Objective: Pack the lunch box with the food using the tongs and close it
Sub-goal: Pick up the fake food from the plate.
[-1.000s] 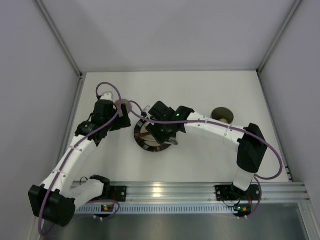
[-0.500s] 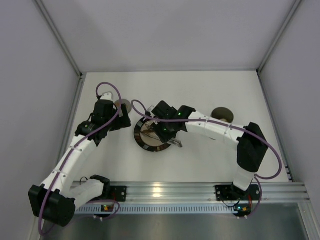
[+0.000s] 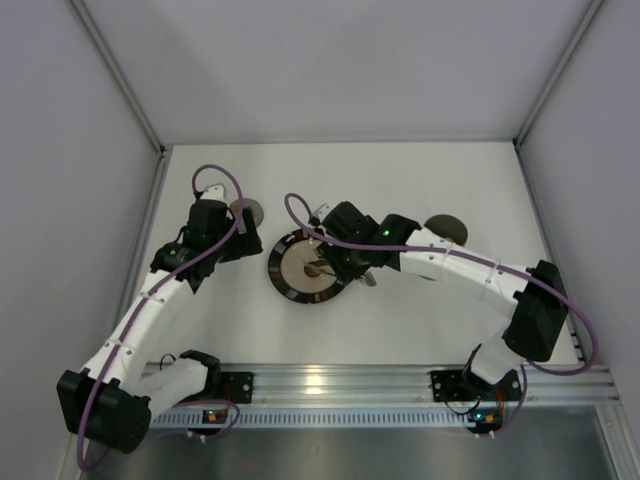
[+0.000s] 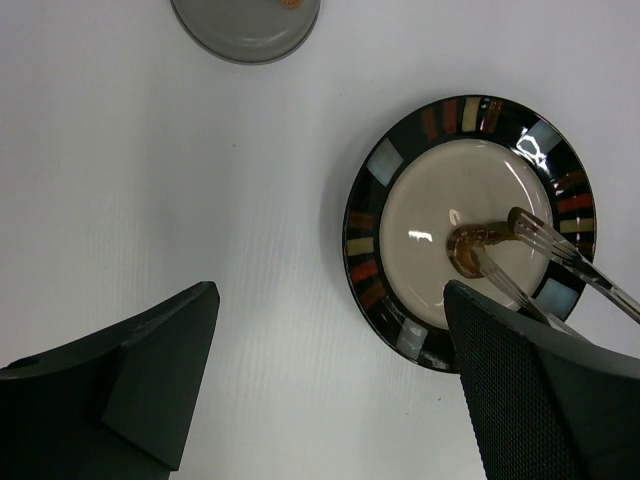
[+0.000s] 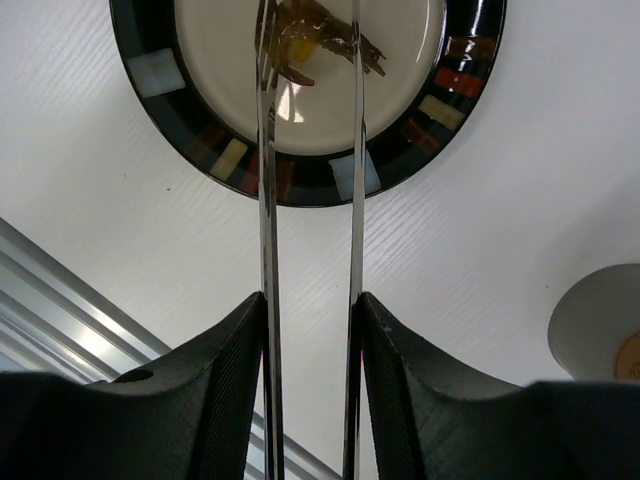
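Note:
My right gripper is shut on the silvery tongs, one arm against each finger. The tongs' tips reach over the dark-rimmed plate and sit on either side of a brown piece of food. The grey lunch box stands to the right of the plate. A round grey dish with a brown piece of food on it lies by my left gripper, which is open and holds nothing, left of the plate.
White walls close the table in at the back and on both sides. An aluminium rail runs along the near edge, where both arm bases are bolted. Purple cables loop over both arms.
My right wrist has shifted to the right, uncovering more of the plate. The tongs have been squeezed narrower around the brown piece. The left arm has not moved.

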